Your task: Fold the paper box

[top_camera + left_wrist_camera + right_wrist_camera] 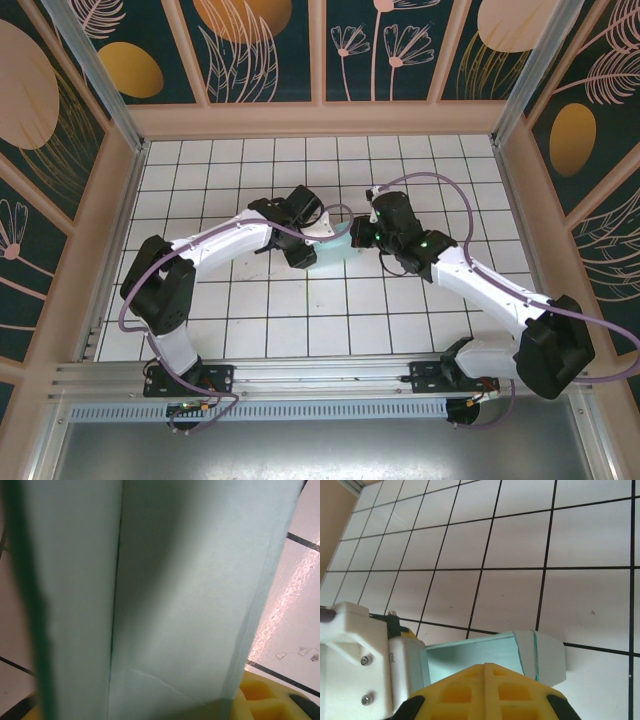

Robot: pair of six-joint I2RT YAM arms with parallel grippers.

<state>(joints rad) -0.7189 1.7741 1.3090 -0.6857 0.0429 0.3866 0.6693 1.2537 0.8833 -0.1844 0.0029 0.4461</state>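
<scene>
My left gripper (322, 238) grasped the pale aqua paper box (335, 255). My right gripper (485, 672) sat clenched against its other side

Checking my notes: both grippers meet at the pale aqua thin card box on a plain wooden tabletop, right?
Not wooden: the top external view shows the pale aqua card box on a white tiled tabletop. The rest holds.

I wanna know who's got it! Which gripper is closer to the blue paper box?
Left, just barely: the paper box sits between the fingers of the left gripper. The right gripper is at the box's opposite end, its closed tips right at the edge.
</scene>
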